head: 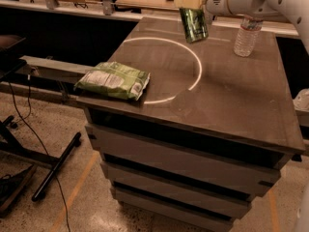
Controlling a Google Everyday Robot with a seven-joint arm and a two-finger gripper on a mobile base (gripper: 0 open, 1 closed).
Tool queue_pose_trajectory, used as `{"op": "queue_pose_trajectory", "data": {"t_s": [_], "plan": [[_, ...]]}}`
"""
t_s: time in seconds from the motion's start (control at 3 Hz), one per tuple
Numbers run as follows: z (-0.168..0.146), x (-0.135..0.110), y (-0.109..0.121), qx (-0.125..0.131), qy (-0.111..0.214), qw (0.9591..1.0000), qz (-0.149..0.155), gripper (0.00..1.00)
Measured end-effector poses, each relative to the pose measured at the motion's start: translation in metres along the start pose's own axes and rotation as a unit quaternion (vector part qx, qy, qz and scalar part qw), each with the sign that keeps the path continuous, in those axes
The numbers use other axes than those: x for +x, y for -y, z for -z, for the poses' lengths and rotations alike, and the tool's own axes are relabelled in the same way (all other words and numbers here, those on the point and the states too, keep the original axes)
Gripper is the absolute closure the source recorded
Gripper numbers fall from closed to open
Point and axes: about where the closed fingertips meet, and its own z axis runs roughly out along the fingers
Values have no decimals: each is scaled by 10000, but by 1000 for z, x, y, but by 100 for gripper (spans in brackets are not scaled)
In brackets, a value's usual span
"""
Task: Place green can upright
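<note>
The green can point(193, 24) hangs nearly upright, slightly tilted, in my gripper point(191, 1) at the top of the camera view. The gripper is shut on the can's top end and holds it over the far part of the brown table point(231, 105); the can's bottom does not touch the surface. The white arm reaches in from the upper right.
A clear water bottle point(245, 35) stands upright to the right of the can. A green-and-white chip bag point(113, 80) lies flat at the table's front left corner. A pale ring of light point(193, 79) marks the tabletop. A metal stand and cables are on the floor at left.
</note>
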Motion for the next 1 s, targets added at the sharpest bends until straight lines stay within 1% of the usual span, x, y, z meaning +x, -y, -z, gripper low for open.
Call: {"op": "queue_pose_trajectory", "data": {"t_s": [0.33, 0.67, 1.0], "plan": [[-1, 1, 1, 13, -13, 10000, -36, 100], [1, 1, 4, -95, 195, 9997, 85, 100], [14, 4, 16, -601, 826, 9947, 114, 100]]}}
